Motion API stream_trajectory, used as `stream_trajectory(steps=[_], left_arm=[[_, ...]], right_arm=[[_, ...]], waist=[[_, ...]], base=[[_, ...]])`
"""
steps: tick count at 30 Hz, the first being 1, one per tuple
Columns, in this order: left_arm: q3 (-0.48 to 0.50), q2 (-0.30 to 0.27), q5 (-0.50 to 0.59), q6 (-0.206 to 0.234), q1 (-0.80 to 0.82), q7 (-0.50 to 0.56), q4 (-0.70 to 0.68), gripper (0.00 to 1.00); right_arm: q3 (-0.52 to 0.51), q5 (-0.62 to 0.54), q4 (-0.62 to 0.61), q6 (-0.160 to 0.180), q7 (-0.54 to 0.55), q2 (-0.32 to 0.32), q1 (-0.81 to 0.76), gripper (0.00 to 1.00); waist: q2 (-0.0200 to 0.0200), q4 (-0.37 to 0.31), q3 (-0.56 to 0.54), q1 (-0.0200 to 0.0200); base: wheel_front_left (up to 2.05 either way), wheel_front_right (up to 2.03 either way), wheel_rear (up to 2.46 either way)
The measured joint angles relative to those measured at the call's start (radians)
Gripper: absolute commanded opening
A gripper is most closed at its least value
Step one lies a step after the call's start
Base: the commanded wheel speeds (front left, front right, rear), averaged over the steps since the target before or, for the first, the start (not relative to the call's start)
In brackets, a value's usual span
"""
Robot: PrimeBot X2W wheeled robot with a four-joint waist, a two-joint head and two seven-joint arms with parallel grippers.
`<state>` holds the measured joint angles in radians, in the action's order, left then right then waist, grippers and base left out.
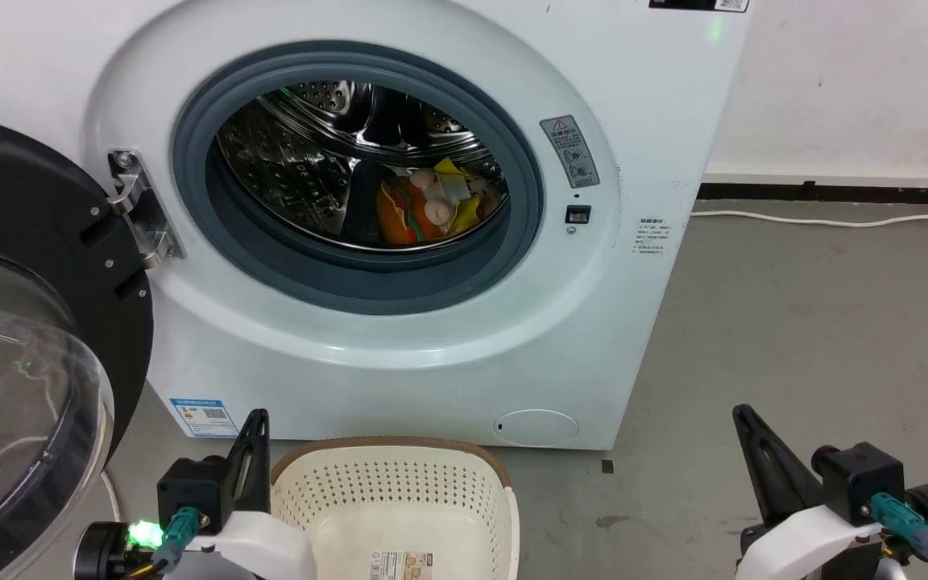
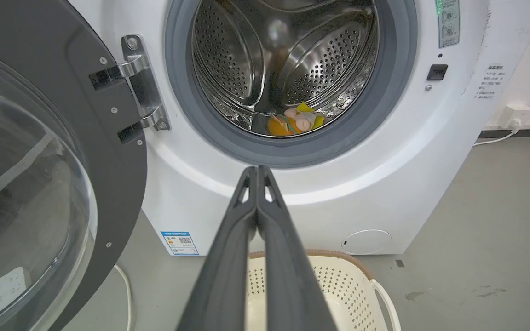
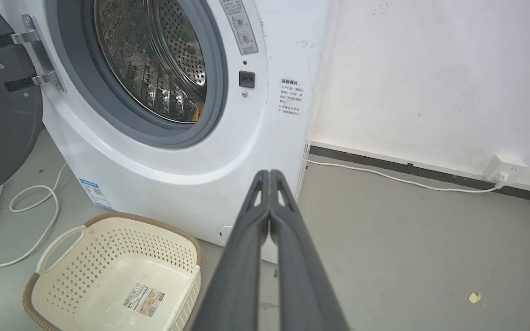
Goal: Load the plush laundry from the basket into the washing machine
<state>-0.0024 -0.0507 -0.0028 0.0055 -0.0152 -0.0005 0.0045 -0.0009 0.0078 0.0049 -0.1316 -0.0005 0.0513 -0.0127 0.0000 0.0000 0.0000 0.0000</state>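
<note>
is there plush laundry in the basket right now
No, the basket holds just a paper label on its bottom, while the plush laundry lies inside the washing machine drum.

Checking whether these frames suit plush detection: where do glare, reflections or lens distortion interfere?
Head view: even light, the plush laundry sharp, though the steel drum mirrors bright patches and the door dome carries glare streaks. Left wrist view: wide-angle bending bows the sides of the washing machine; plush small but clear. Right wrist view: drum glints, plush just an orange sliver.
</note>
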Motion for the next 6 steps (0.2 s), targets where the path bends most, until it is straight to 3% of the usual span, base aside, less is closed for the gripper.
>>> stream_trajectory(steps=[6], left_arm=[[0.001,0.000,0.000,0.000,0.000,0.000,0.000,0.00]], right_arm=[[0.000,0.000,0.000,0.000,0.000,0.000,0.000,0.00]], waist=[[0.0000,0.000,0.000,0.0000]], base=[[0.00,0.00,0.00]])
